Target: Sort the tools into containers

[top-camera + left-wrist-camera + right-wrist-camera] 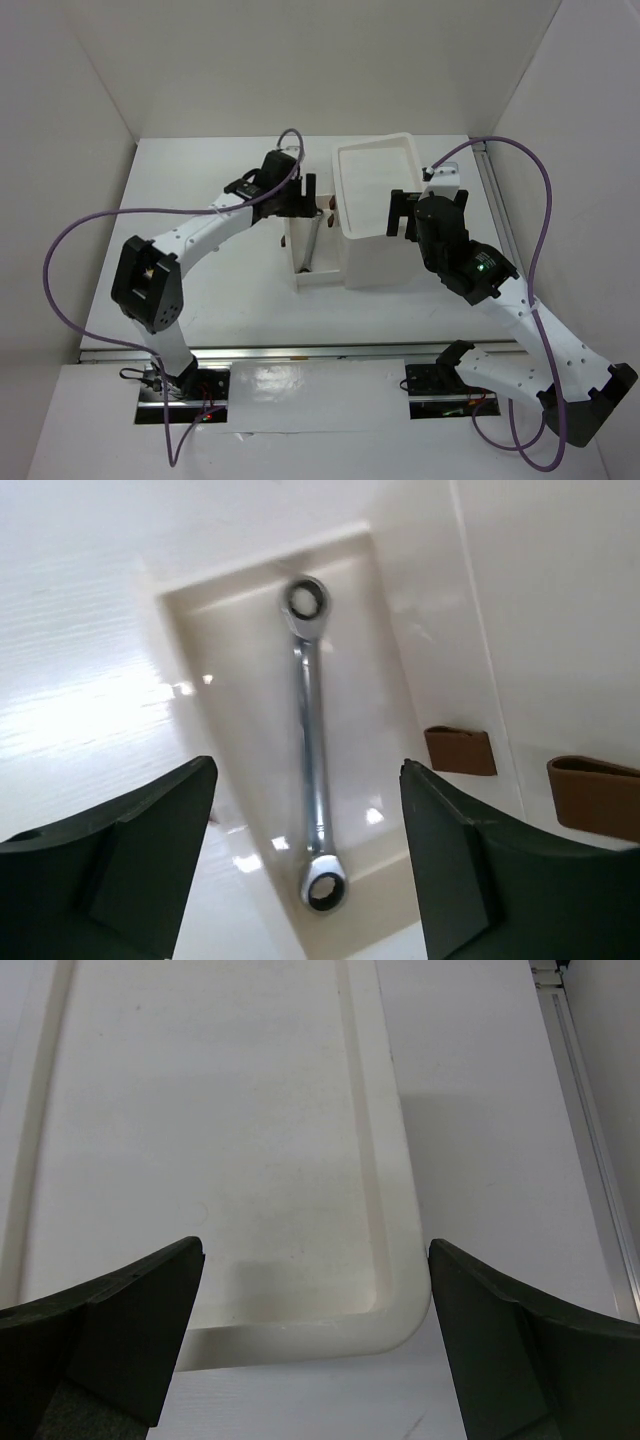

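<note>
Hovering over a slid-out drawer (235,695), the left gripper (307,780) has its two dark fingers spread wide, with nothing clasped between them. Below the gap lies a silver wrench (310,750), flat on the drawer's pale floor. It has a ring at each end and its shaft runs along the drawer's length, clear of both fingers. Just to the right of the drawer, two red-brown handles (460,750) sit on the white fronts of neighbouring drawers.

From above, the drawer juts out of the left side of the white box unit (385,255), which stands in the middle of the table (220,300). The wrench is plainly visible inside the drawer.

The right gripper (316,1250) is also released, its fingers far apart and holding nothing. It hangs over the near right corner of the unit's rimmed top tray (392,1210). The part of the tray's floor seen from the right wrist is bare white plastic. Past the tray's rounded corner the white table shows, with a metal rail (590,1160) along its right edge.
</note>
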Tool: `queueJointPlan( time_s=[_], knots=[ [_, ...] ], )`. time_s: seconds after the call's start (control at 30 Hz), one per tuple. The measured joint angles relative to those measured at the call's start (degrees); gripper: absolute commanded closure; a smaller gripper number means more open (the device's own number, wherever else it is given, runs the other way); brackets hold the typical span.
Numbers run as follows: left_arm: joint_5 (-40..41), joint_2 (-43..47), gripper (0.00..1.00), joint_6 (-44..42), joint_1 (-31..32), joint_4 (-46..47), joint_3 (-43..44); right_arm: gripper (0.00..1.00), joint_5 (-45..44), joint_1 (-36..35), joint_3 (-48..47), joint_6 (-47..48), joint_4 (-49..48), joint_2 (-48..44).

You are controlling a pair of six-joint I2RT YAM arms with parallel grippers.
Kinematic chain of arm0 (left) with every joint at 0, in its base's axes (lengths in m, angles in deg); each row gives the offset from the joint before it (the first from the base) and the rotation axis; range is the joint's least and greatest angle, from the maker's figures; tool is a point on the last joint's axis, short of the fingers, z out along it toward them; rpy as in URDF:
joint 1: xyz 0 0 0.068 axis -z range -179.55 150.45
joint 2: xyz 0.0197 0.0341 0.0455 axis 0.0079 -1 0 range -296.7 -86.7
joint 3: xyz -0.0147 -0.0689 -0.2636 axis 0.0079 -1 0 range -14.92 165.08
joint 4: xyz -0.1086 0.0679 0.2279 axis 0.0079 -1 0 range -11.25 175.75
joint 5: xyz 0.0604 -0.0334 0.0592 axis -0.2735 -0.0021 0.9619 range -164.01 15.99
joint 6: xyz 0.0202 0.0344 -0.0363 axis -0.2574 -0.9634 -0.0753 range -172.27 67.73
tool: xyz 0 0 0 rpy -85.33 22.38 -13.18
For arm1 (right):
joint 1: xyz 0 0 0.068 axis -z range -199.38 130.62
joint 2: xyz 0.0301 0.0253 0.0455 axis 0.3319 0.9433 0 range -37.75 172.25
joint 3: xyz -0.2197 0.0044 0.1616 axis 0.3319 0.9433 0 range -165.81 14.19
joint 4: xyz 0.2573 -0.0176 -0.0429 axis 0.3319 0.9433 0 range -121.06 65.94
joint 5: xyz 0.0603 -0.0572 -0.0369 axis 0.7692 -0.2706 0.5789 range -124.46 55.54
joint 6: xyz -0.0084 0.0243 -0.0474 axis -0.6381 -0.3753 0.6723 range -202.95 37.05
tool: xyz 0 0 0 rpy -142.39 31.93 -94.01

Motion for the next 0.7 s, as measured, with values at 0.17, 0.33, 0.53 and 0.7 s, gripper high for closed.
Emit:
queueJointPlan(
  time_s=[0.17,0.33,0.53,0.7],
  knots=[
    [17.07,8.28,0.16,11.21,-2.29,-8.15,0.76,0.0,0.0,0.0,-0.02,0.02,0.02,0.02],
    [24.46,9.22,0.19,19.21,-15.65,-14.99,-0.17,0.0,-0.11,0.0,0.0,0.02,0.04,0.35],
    [21.51,-1.49,0.24,20.72,-28.15,-16.5,-4.09,0.0,0.02,0.0,0.0,0.07,0.0,0.48],
    [17.73,-8.33,0.29,22.08,-30.29,-17.46,-4.5,0.0,-0.02,0.0,0.0,0.35,0.0,0.85]
  ],
)
